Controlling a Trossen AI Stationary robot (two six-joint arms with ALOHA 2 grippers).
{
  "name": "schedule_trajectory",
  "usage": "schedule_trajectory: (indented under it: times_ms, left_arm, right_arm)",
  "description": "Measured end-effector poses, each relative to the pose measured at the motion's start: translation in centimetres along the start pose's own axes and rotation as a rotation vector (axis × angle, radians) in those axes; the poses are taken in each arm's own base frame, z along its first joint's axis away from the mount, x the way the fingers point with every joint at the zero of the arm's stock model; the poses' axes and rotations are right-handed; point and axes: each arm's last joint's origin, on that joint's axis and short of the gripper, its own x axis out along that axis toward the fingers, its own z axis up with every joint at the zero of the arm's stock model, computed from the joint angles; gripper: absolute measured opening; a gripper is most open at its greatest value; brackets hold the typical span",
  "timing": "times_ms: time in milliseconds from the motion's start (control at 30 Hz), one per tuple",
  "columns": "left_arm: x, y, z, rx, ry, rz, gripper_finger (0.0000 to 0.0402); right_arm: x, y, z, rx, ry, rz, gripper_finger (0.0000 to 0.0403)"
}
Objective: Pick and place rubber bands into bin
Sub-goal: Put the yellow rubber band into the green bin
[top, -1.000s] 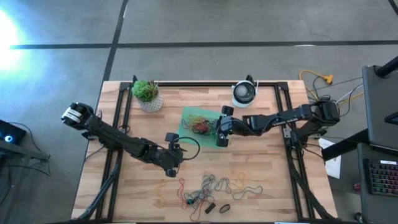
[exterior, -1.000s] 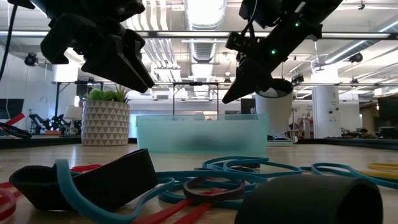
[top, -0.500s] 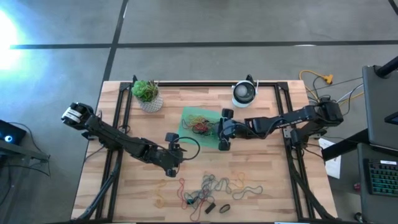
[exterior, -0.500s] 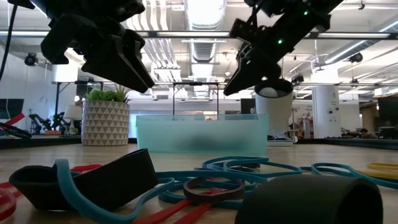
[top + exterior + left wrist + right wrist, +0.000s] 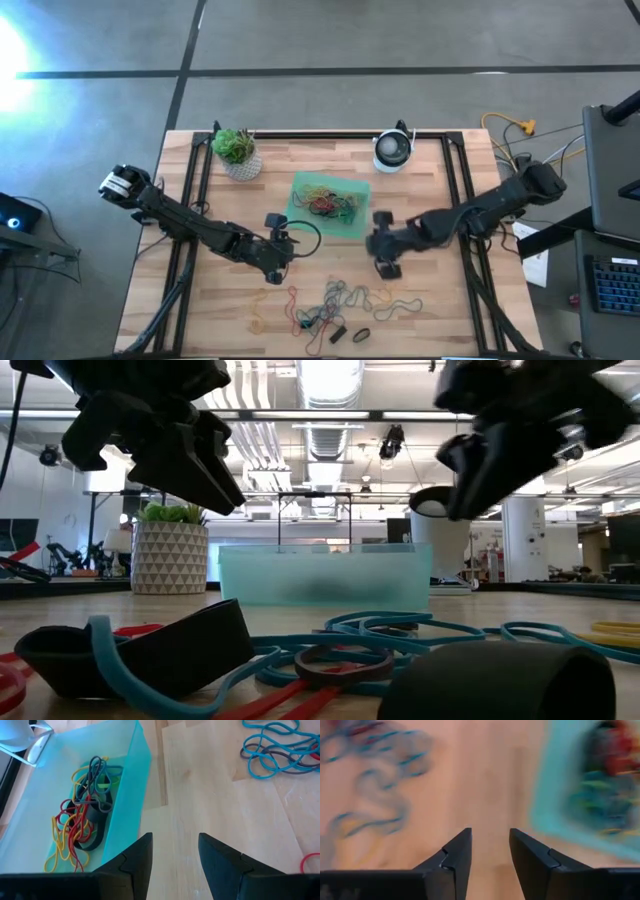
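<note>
1 bin, a shallow translucent green tray, sits on the wooden table near its middle, between 1 small white pot with a green plant and 1 round white and dark device. Inside the bin lies a tangle of rubber bands in red, yellow, green and dark colours; they overlap too much to count. A second scatter of loose bands lies on the table nearer the front edge, again too tangled to count, with teal, red, tan and dark loops among them.

2 arms are in view. The right gripper hangs above bare wood just beside the bin's front right corner, between the bin and the loose bands; its fingers are parted with a clear gap and hold nothing. The left gripper waits over the table left of the bin's front edge, fingers likewise spread apart and empty, touching nothing.
</note>
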Motion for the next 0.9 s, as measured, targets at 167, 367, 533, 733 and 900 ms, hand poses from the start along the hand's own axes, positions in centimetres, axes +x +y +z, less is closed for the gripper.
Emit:
schedule_trajectory:
  times_ms: [167, 367, 533, 733, 900]
  left_arm:
    - [0.0, 0.0, 0.3, -0.009, -0.025, -0.001, 0.0144]
    - [0.0, 0.0, 0.3, -0.009, -0.029, -0.001, 0.0144]
    - [0.0, 0.0, 0.3, -0.008, -0.027, 0.000, 0.0144]
    - [0.0, 0.0, 0.3, -0.008, -0.026, 0.000, 0.0144]
    - [0.0, 0.0, 0.3, -0.008, -0.027, 0.000, 0.0144]
  right_arm:
    - [0.1, 3.2, -1.4, 0.013, 0.045, 0.105, 0.0121]
    - [0.3, 6.1, -2.0, 0.045, 0.030, 0.189, 0.0120]
    - [1.2, 8.2, -1.7, 0.031, -0.060, 0.255, 0.0114]
    - [3.1, 9.5, -2.6, 0.018, -0.015, 0.254, 0.0107]
    - [4.0, 10.1, -3.1, 0.046, 0.013, 0.252, 0.0099]
